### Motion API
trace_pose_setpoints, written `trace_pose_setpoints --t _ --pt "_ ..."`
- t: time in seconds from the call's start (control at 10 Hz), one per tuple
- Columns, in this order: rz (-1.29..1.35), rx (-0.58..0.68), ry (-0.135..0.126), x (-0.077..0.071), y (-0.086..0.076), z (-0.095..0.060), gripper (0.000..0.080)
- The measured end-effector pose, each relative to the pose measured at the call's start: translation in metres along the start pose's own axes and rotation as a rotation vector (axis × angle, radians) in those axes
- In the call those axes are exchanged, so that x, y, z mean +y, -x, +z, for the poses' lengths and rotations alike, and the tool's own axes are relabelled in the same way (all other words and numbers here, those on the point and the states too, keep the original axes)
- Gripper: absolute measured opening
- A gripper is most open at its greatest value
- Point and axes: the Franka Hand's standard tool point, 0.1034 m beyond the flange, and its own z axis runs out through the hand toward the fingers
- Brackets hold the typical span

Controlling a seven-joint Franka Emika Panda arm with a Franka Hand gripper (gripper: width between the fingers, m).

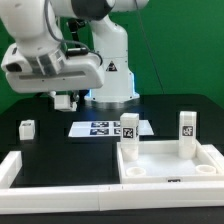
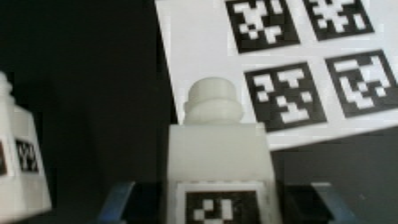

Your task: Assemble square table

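The gripper [image 1: 65,100] hangs just above the black table [image 1: 40,145], near the exterior view's left end of the marker board [image 1: 100,128]. In the wrist view the gripper [image 2: 217,208] is closed on the held leg block [image 2: 217,150]. Its bluish fingers [image 2: 128,205] sit against the block's two sides, and the block's rounded tip points away from the camera.

The face of that block turned to the camera bears a black-and-white square tag, cut off by the picture's edge. It carries a pattern only, with no letters.

The marker board [image 2: 302,60] lies flat beyond the block and shows four printed tags of the same kind, also without words.

A loose leg block [image 1: 27,128] lies on the table, well to the exterior view's left of the marker board, with a small tag on its side. It also shows at the wrist view's edge [image 2: 18,140].

The square panel [image 1: 170,165] lies at the exterior view's right with its rim upward. Two upright legs stand in its far corners: the left leg [image 1: 129,135] and the right leg [image 1: 187,130], each with a tag near the top.

White border bars [image 1: 12,165] run along the table's near sides.

A small triangular sticker [image 1: 113,68] on the robot base is too small to read
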Motion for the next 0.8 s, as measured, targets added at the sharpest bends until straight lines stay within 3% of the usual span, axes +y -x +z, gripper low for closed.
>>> trace_pose_setpoints --t 0.1,0.3,0.4,0.5,0.7,0.8 --pt "-0.047 0.108 0.028 -0.019 -0.014 -0.028 0.0287" --pt "-0.112 0.262 0.051 -0.054 -0.029 -0.075 0.0287" --pt "-0.146 0.294 0.075 -0.06 -0.029 -0.086 0.0287" --pt "-0.147 0.382 0.078 -0.059 -0.036 -0.089 0.0288" --pt "-0.147 0.473 0.074 -0.058 -0.033 -0.086 0.0288" --pt "-0.122 0.561 0.081 -0.063 -0.041 -0.094 0.0288"
